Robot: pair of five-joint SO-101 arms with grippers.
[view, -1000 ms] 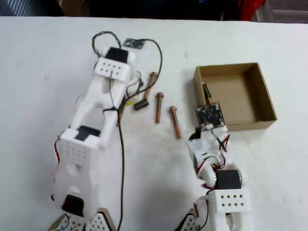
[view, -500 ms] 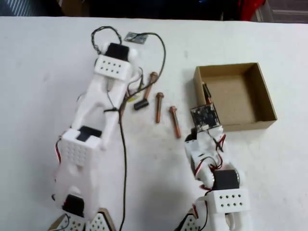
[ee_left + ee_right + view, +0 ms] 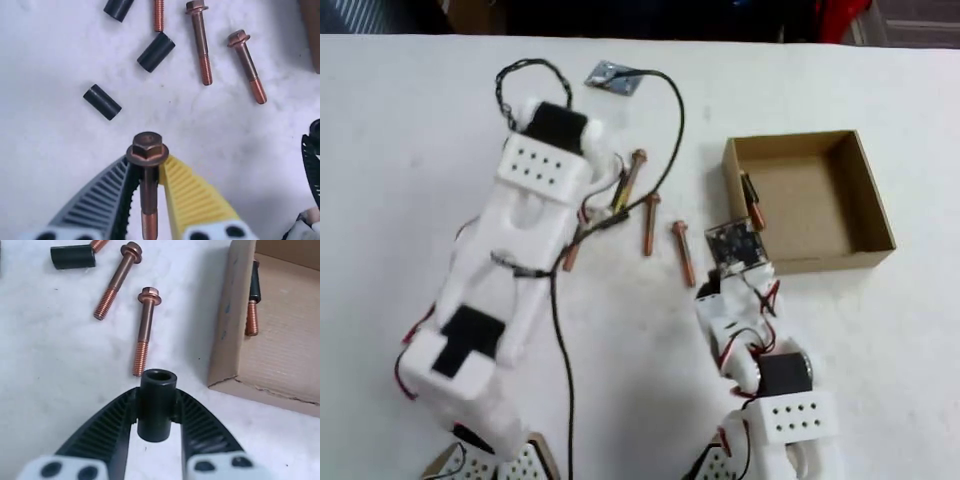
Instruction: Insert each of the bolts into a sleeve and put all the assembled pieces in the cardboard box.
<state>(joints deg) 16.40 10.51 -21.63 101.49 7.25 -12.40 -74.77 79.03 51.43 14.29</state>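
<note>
Copper bolt [image 3: 148, 186] along left gripper [image 3: 147, 162], sleeve [image 3: 157, 415] along right gripper [image 3: 157, 395].

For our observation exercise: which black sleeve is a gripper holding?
The sleeve between the right gripper's fingers; the rest lie on the table or in the box.

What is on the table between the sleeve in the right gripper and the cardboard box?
Nothing: the right wrist view shows bare table between the sleeve, held in the right gripper, and the cardboard box.
</note>
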